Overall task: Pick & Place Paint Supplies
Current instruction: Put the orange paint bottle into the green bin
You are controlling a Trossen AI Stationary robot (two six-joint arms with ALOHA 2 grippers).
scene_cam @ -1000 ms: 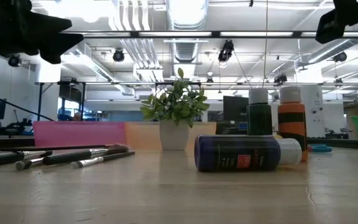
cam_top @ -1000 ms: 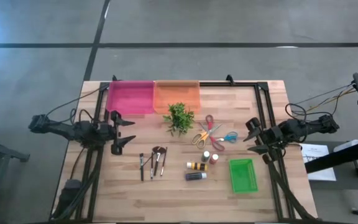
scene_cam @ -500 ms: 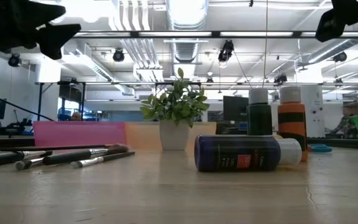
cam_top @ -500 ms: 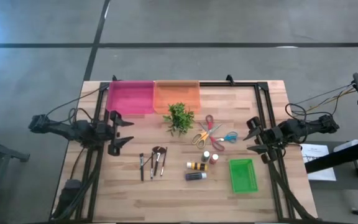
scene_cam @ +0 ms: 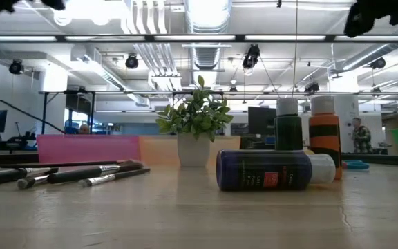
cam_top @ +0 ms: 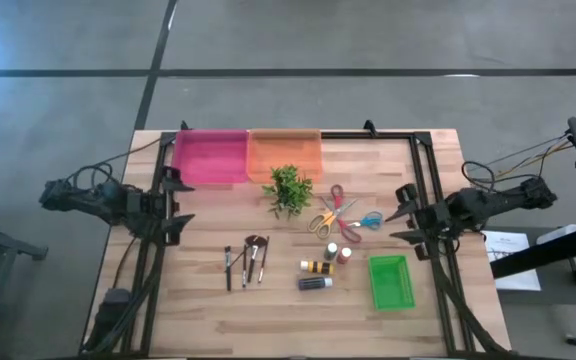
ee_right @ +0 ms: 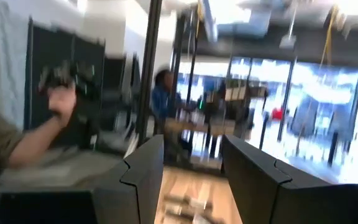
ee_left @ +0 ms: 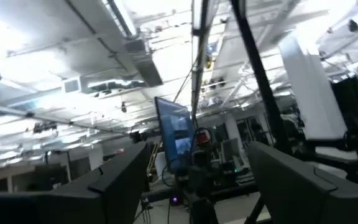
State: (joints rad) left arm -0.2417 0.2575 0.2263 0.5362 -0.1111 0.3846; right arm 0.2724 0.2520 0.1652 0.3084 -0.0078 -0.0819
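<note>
High view: brushes (cam_top: 245, 262), bottles (cam_top: 338, 253) and tubes (cam_top: 316, 275) lying mid-table untouched, left gripper (cam_top: 173, 203) spread wide and empty at table's left edge, right gripper (cam_top: 408, 215) part-open and empty at right; best lowered straight over one brush handle, jaws crosswise.

- We're in a big open lab or industrial workspace: exposed ceiling ducts (scene_cam: 209, 28) and long strip lights run overhead.
- Bare grey concrete floor (cam_top: 368, 35) around the rig, crossed by dark lines.
- A butcher-block table (cam_top: 288, 310) in a black metal frame, with cables trailing off both sides.
- Behind it, a monitor (ee_left: 176, 134) glows among more equipment, and tall glass partitions (ee_right: 303, 106) stand in the room.
- A person (ee_right: 161, 93) stands among desks in the background.
</note>
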